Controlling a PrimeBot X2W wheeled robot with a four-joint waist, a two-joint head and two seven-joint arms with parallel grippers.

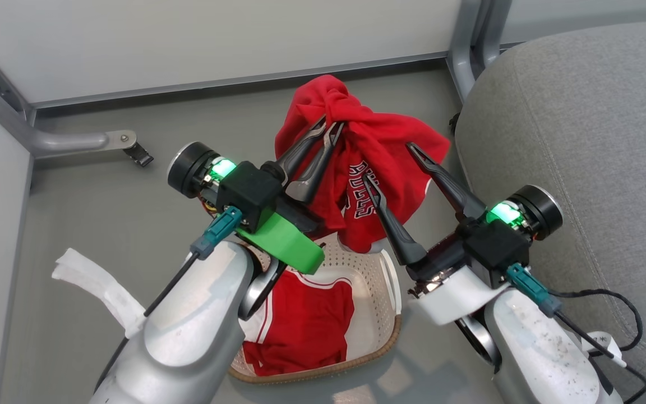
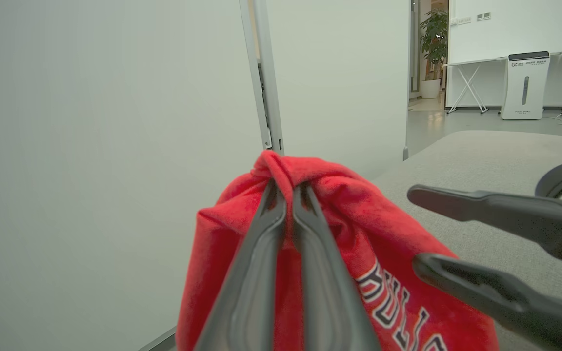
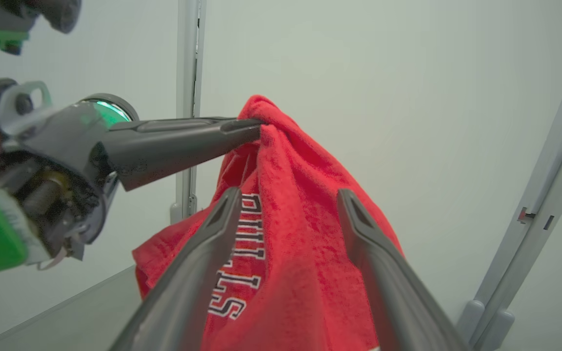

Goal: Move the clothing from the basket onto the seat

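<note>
- Fabric of the red jersey (image 1: 384,137) looks soft, light and limp. It droops in folds from my left gripper (image 1: 331,126), whose fingers are pressed together on a bunched knot at its top.
- It hangs above the basket (image 1: 393,331), beside the seat (image 1: 581,112).
- My right gripper (image 1: 388,164) stands spread wide by the lettered front, gripping nothing.
- Best second hold, I judge: a thick fold lower down.
- Another red garment (image 1: 306,320) lies in the basket.
</note>
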